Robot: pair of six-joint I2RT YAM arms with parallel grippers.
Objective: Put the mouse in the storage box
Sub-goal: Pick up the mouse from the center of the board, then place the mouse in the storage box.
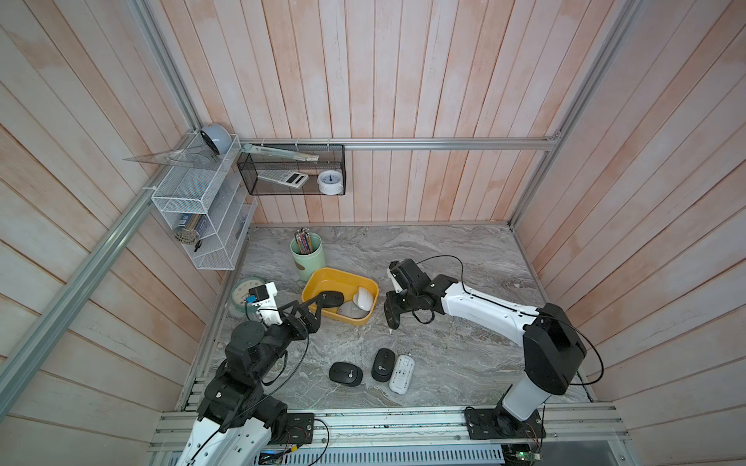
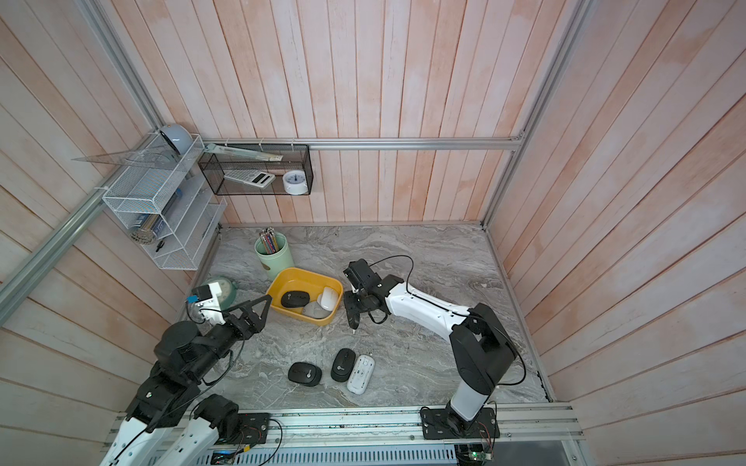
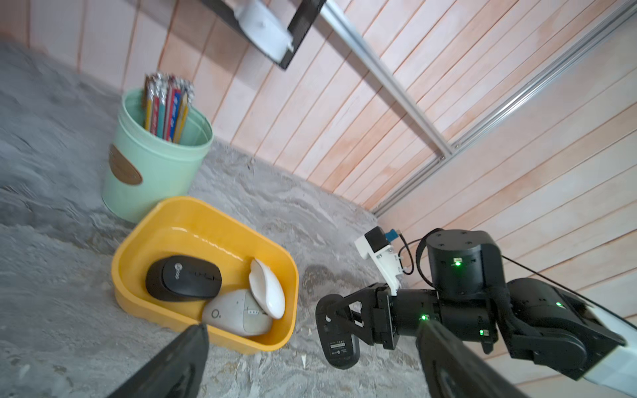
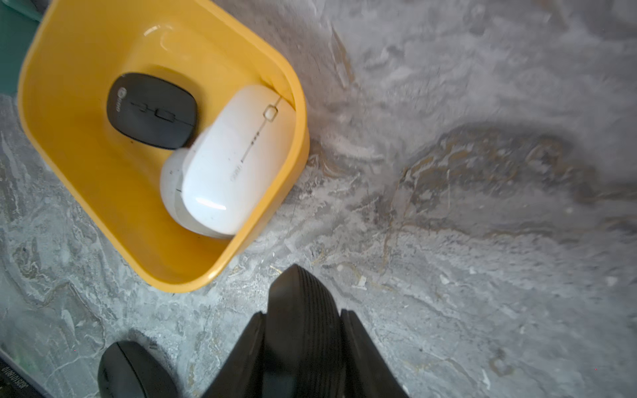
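Pinching a black mouse [image 3: 339, 344] on edge just beside the storage box [image 3: 193, 220], the right gripper [image 4: 303, 330] likely needs to clear the rim and release; the left gripper [image 1: 321, 310] hangs spread, empty.

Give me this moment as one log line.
right claw: shut on black mouse, beside storage box | left claw: open | in box: three mice
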